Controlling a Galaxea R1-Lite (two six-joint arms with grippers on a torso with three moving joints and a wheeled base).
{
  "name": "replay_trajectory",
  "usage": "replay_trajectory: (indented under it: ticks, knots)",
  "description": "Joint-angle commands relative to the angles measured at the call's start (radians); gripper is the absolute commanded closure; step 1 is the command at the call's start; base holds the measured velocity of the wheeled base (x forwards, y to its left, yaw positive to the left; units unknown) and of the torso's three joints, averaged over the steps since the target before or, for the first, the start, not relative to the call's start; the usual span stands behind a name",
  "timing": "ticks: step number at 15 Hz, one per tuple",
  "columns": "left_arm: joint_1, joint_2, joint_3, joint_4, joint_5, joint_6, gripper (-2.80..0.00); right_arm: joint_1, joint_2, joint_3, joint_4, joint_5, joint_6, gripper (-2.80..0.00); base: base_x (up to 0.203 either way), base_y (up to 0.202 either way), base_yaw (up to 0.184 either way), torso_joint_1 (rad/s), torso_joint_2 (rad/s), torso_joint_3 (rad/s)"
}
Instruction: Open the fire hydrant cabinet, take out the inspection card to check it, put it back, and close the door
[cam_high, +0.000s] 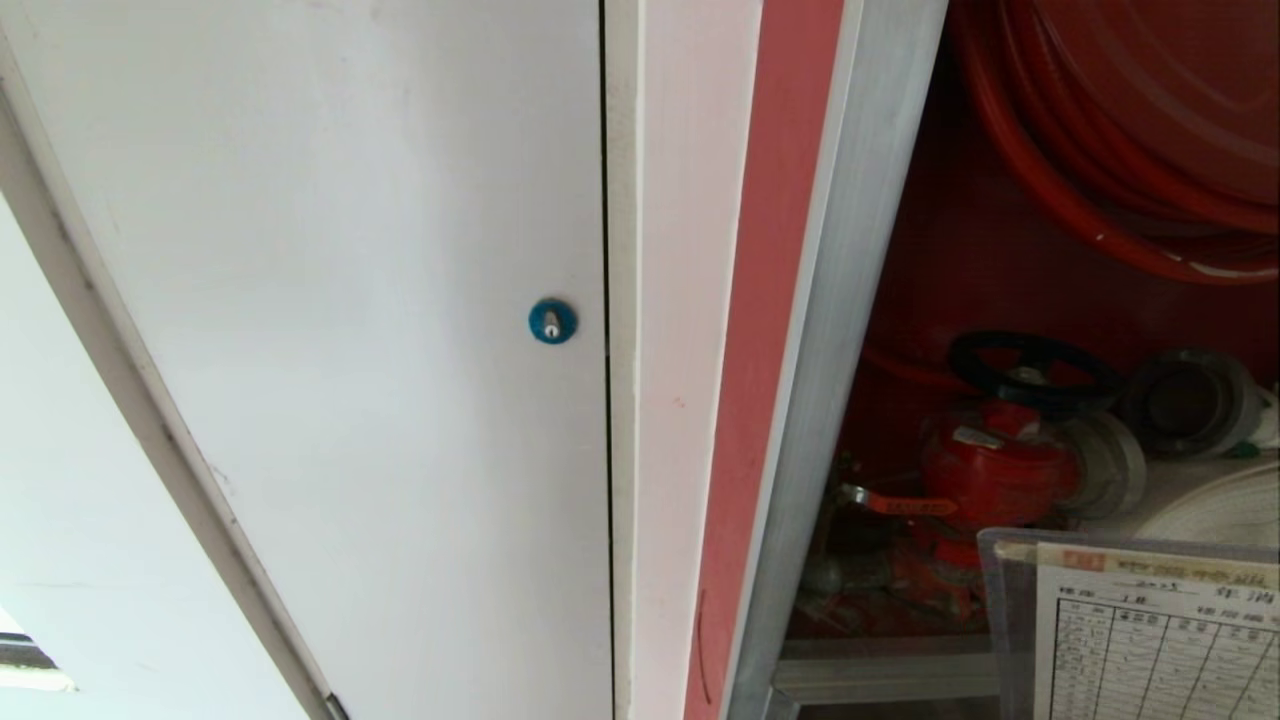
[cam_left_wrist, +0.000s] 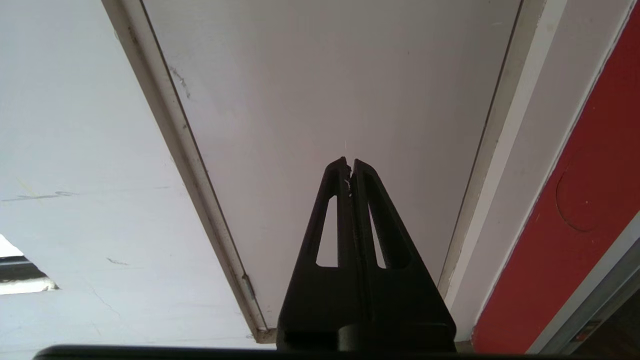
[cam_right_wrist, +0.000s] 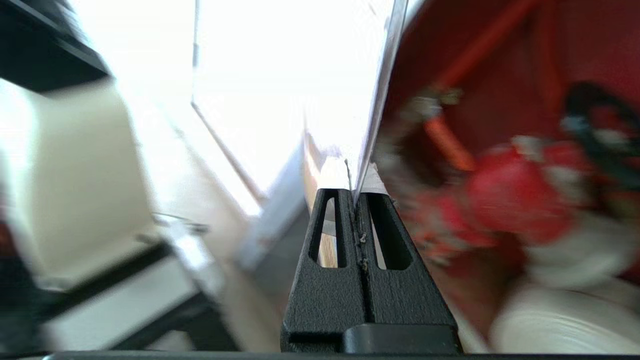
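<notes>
The right gripper (cam_right_wrist: 354, 192) is pinched fully closed on the lower edge of the inspection card (cam_high: 1150, 630) — the card stands out in front of the open fire hydrant cabinet (cam_high: 850, 300), near its red valve (cam_high: 995, 470). The left gripper (cam_left_wrist: 350, 162) is closed on nothing, before a white door (cam_left_wrist: 325, 90).

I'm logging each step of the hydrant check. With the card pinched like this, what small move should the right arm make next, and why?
Probably raise and turn the inspection card face-on to the head camera. The right gripper is shut on its edge, and in the head view only part of the printed table shows, cut off at the frame's lower right, in front of the red valve of the open cabinet. The left gripper idles, shut.
</notes>
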Motion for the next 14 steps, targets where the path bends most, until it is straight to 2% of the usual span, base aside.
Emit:
replay_trajectory:
  ticks: [1,6,8,11,14]
  knots:
    - [0.000,0.000,0.012,0.000,0.000,0.000,0.00,0.000,0.056,-0.002,0.004,0.048,0.015,0.00,0.000,0.000,0.000,0.000,0.00,0.000]
    - [0.000,0.000,0.012,0.000,0.000,0.000,0.00,0.002,0.168,-0.026,-0.003,0.226,0.095,0.00,0.000,0.000,0.000,0.000,0.00,0.000]
    - [0.000,0.001,0.012,0.000,0.000,0.000,0.00,0.010,0.229,-0.049,-0.022,0.285,0.159,0.00,0.000,0.000,0.000,0.000,0.00,0.000]
    - [0.000,0.000,0.012,0.000,0.000,0.000,0.00,0.105,0.277,-0.061,-0.110,0.320,0.258,0.00,0.000,0.000,0.000,0.000,0.00,0.000]
    - [0.000,0.001,0.012,0.000,0.000,0.000,0.00,0.217,0.360,-0.063,-0.334,0.320,0.483,0.00,0.000,0.000,0.000,0.000,0.00,0.000]
